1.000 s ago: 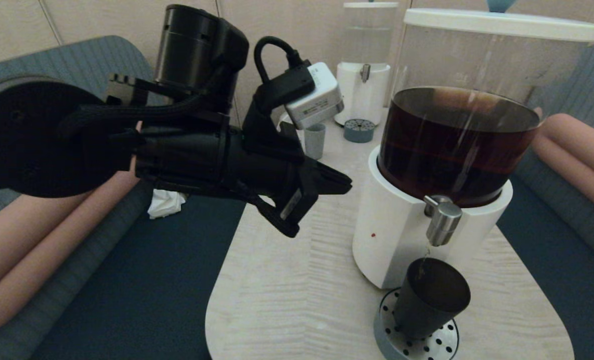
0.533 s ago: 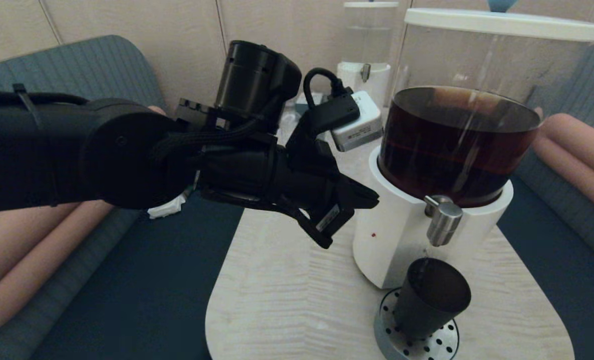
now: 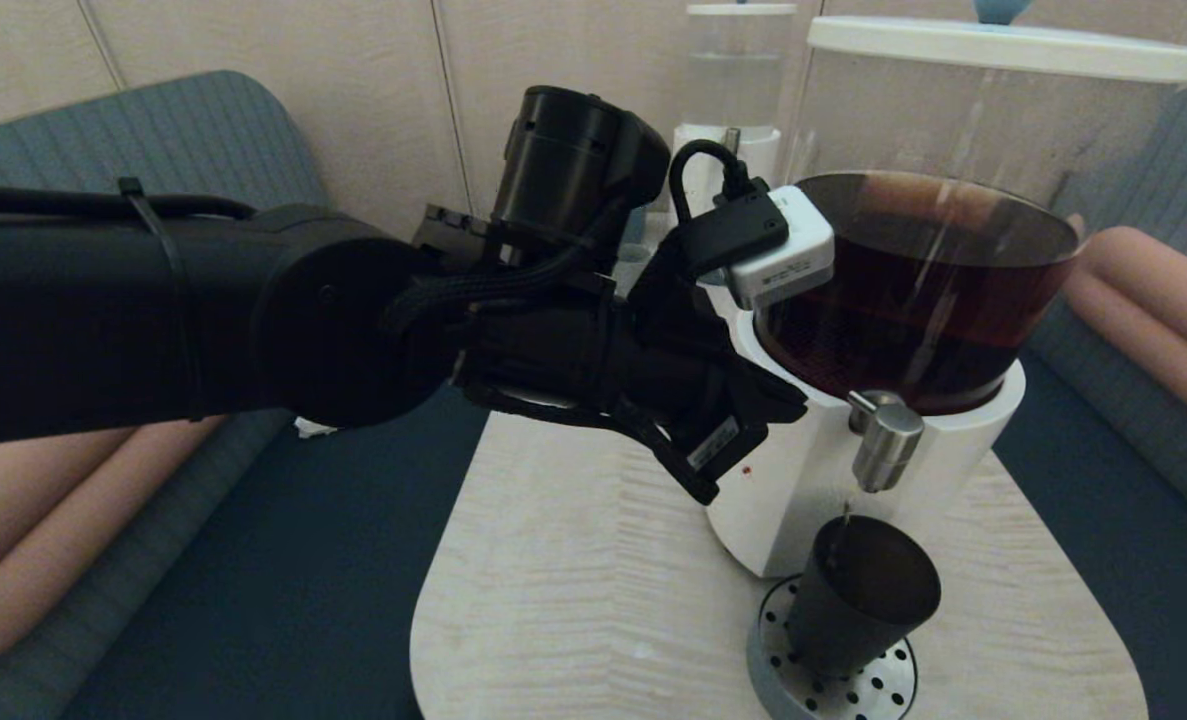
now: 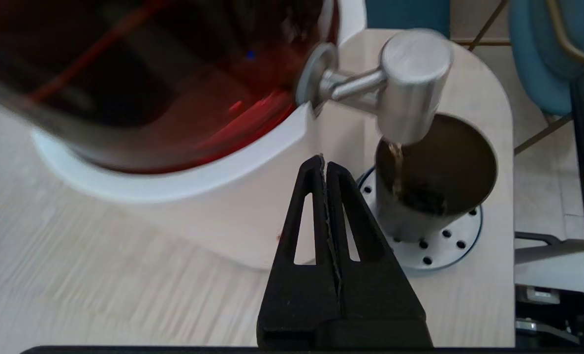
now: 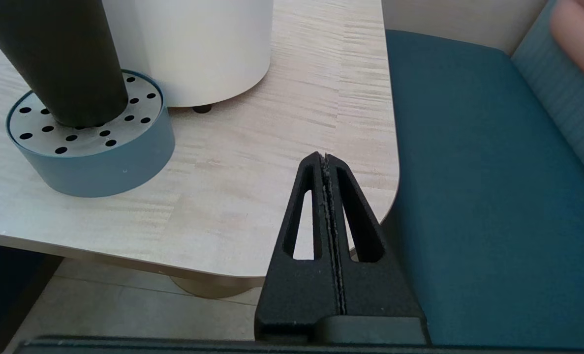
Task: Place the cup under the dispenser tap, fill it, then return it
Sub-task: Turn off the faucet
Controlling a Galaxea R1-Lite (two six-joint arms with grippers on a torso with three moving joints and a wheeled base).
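Observation:
The dark cup (image 3: 858, 595) stands upright on the perforated drip tray (image 3: 883, 690), directly beneath the steel dispenser tap (image 3: 883, 440). A thin brown stream falls from the tap (image 4: 410, 83) into the cup (image 4: 437, 177). My left gripper (image 3: 788, 400) hovers shut and empty in front of the dispenser's white base (image 3: 803, 500), just left of the tap and above the table. In the left wrist view, the shut gripper (image 4: 323, 162) points between the base and the cup. My right gripper (image 5: 323, 160) is shut and empty, low off the table's near right corner.
The big clear tank (image 3: 913, 290) holds dark brown liquid. A smaller clear-liquid dispenser (image 3: 728, 130) stands at the back. Blue-green bench seats (image 3: 283, 570) flank the light wood table (image 3: 593, 590). The cup's base (image 5: 65, 59) and the drip tray (image 5: 92, 147) appear in the right wrist view.
My left arm has swung rightward and slightly down, bringing its shut gripper close to the dispenser's base and tap. The cup has not moved.

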